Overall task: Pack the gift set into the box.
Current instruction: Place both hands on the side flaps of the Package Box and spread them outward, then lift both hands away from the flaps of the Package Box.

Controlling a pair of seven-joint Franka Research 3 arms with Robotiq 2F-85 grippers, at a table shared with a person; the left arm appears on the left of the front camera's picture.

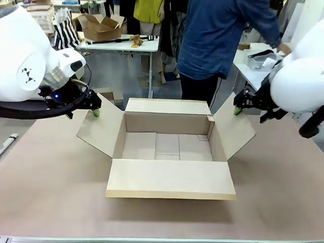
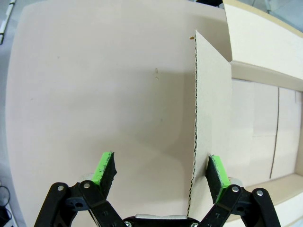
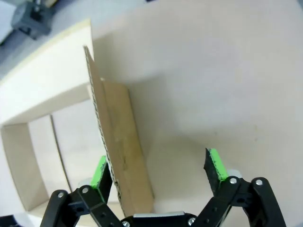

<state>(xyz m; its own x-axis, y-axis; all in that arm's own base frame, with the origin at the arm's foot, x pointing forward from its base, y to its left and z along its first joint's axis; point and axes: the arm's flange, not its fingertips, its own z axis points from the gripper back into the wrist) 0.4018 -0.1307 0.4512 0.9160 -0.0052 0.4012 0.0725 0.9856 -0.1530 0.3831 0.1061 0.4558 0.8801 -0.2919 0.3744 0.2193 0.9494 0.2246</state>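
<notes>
Front view: box [image 1: 171, 178] sits mid tabletop [image 1: 50, 197], all 4 flaps folded out, top open, cardboard floor in plain sight. Near flap lies flat toward the robot side, far flap toward the person [image 1: 217, 35]. The side flaps slant up and outward. Left hand [image 1: 95, 110] is at the top corner of the left flap [image 1: 98, 129], green tips pointing down. Right hand [image 1: 237, 109] is at the top corner of the right flap [image 1: 235, 131], same pose. Person in a blue shirt stands at the far side, leaning toward another table at pic right. Farther back, a smaller cardboard box [image 1: 101, 26] and a striped bag [image 1: 66, 31] are at a white table.

Left wrist view: left hand [image 2: 161, 171] spread wide, gripping nothing. The left flap's corrugated edge [image 2: 195, 109] runs up between the 2 fingers. It's close to the pad at pic right and well apart from the other pad. Can't tell if that near pad touches the cardboard. Bare tabletop fills pic left, box interior at pic right.

Right wrist view: right hand [image 3: 157, 170] also wide open, holding nothing. Right flap [image 3: 120, 146] stands edge-on between the fingers. It's just beside the pad at pic left, contact unclear, and the other pad is well clear over the tabletop. Box interior at pic left.
</notes>
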